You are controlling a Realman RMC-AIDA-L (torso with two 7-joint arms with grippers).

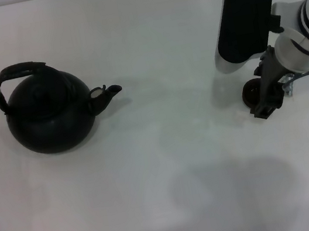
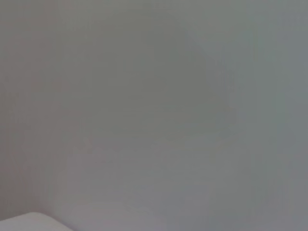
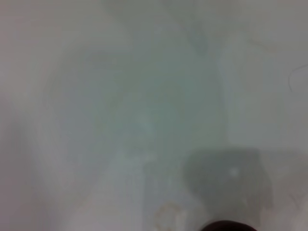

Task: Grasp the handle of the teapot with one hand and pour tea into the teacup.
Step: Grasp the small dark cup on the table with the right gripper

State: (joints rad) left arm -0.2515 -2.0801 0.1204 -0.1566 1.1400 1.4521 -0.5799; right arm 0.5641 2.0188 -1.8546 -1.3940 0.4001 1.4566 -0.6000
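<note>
Right gripper [image 1: 266, 102] (jaw state I cannot tell) hovers beside teacup [image 1: 251, 93] near the table's [image 1: 198, 161] right edge; steady it before the teapot [image 1: 50, 112] pours.

Bright, even overhead light; soft shadows; both wrist views blurred.

The head camera looks steeply down on the white table [image 1: 169, 166], teapot [image 1: 50, 112] at nine o'clock, teacup [image 1: 253, 93] at three. The right wrist camera hangs close over the tabletop, sharing the teacup's rim [image 3: 226, 226] with it. The left wrist camera faces only blank surface.
</note>
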